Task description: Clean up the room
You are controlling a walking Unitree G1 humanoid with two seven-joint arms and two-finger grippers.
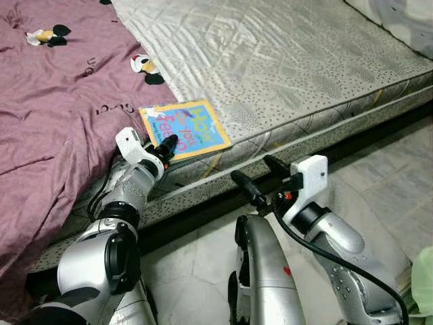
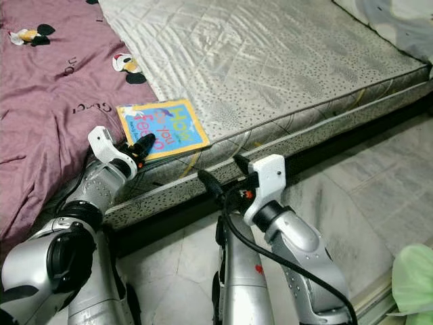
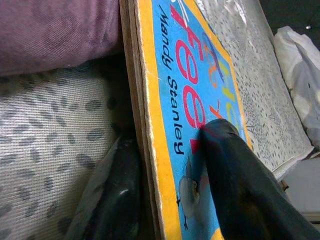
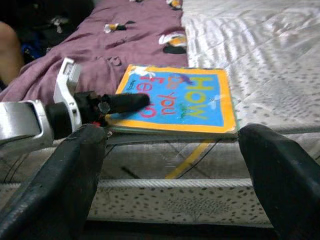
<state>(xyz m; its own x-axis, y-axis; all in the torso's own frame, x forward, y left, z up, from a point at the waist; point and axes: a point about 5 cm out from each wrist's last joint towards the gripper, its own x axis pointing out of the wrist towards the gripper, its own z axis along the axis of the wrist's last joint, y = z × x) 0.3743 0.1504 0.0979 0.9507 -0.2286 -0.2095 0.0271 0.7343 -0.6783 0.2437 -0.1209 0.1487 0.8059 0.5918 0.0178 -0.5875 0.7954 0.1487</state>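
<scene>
A children's book (image 1: pixel 193 125) with a blue cover and yellow border lies flat at the near edge of the grey quilted mattress (image 1: pixel 284 61), beside a purple blanket (image 1: pixel 54 101). My left gripper (image 1: pixel 168 145) is at the book's near corner. In the left wrist view one black finger (image 3: pixel 225 165) presses on the cover and the other (image 3: pixel 120 190) sits under the book's edge, so the gripper is shut on the book (image 3: pixel 200 75). My right gripper (image 1: pixel 253 168) hangs open in front of the mattress side, over the floor, holding nothing.
The purple blanket drapes over the mattress's left part and down its side. Pale tiled floor (image 1: pixel 379 183) runs along the bed on the right. A light green object (image 2: pixel 413 277) sits at the lower right. Pale bedding (image 1: pixel 406 20) lies at the far right corner.
</scene>
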